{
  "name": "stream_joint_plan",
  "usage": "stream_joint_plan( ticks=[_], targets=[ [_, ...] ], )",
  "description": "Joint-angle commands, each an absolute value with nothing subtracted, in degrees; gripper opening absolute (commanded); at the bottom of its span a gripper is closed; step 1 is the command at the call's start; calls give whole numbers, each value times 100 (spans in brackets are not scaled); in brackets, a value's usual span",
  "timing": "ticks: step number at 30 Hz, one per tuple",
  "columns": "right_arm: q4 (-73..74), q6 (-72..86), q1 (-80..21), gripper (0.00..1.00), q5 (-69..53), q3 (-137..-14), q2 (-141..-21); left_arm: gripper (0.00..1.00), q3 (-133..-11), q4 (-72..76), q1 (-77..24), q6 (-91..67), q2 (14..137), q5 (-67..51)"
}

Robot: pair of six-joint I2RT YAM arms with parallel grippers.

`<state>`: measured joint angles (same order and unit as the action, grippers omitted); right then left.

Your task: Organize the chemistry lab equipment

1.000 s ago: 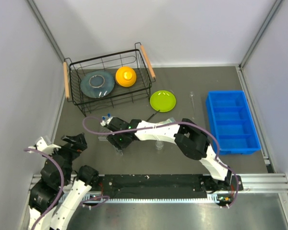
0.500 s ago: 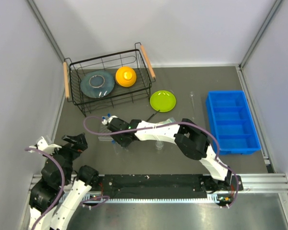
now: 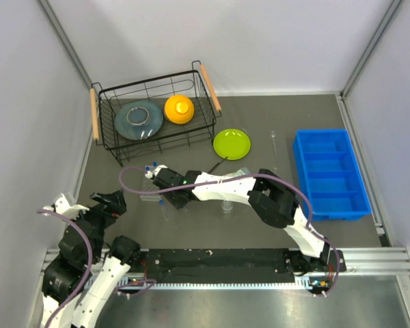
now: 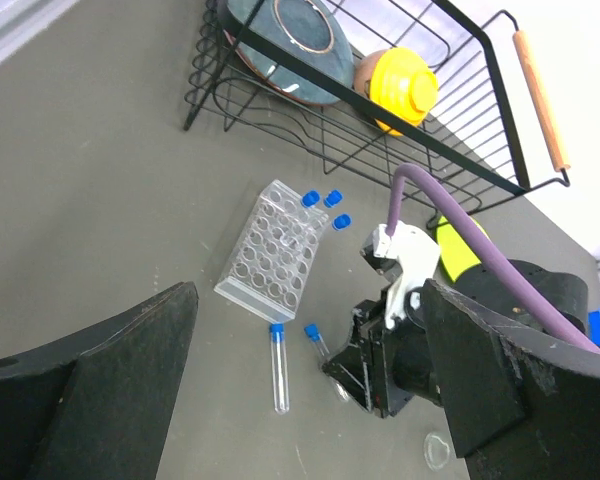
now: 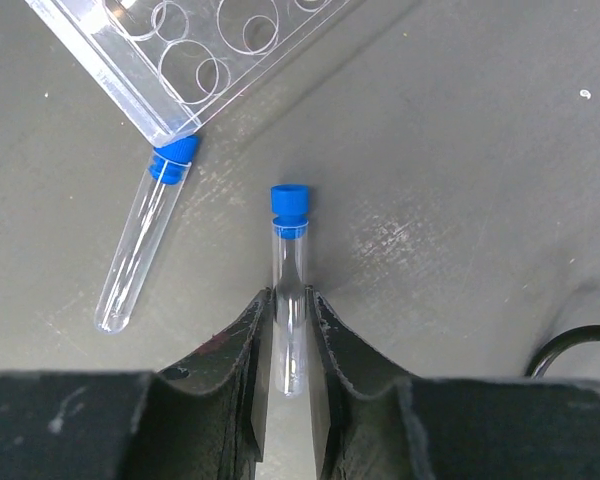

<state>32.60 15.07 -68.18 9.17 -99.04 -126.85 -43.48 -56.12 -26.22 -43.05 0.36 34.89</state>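
Note:
A clear blue-capped test tube (image 5: 291,270) lies on the grey table between the fingers of my right gripper (image 5: 291,300), which is shut on it, both pads touching the glass. A second loose tube (image 5: 140,245) lies to its left, its cap against the corner of the clear plastic rack (image 5: 210,50). From the left wrist view the rack (image 4: 273,257) holds three capped tubes (image 4: 323,205) at its far end. My left gripper (image 4: 310,300) hovers wide open above the table, holding nothing. A tiny round dish (image 3: 227,206) and a thin glass rod (image 3: 274,142) lie farther right.
A black wire basket (image 3: 203,117) at the back left holds a grey plate (image 3: 138,119) and an orange bowl (image 3: 179,108). A lime-green plate (image 3: 231,143) sits by its front right corner. A blue bin (image 3: 330,174) stands at the right.
The right gripper's fingers have closed in from half open onto the test tube. The left arm has hardly moved.

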Motion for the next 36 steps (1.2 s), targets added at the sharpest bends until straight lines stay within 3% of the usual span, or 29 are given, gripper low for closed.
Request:
stream_joint_plan(
  ticks=[1,8,18,28,36],
  targets=[
    [3252,1310,-6759,20,1055,-9897,-12788,99,-4447,-5467,-2602,-4473,-317,3051],
    [3287,1187,-6680,24,1125,-9870,-12849,98,-4237,-5563,-2593,-5079,-176,2514],
    [3174,1099,-6434,10,538,-9686,-12456,98,-4280,-5546,-2602,-5133,0,2339],
    [2875,458,-6091,4,-579,-9264,-11059,98,-3639,-4352,-2602,-5466,185,890],
    [2707,-262,-5933,4,-1993,-8693,-10143,98,-2708,-2587,-2602,-6380,395,-182]
  ],
)
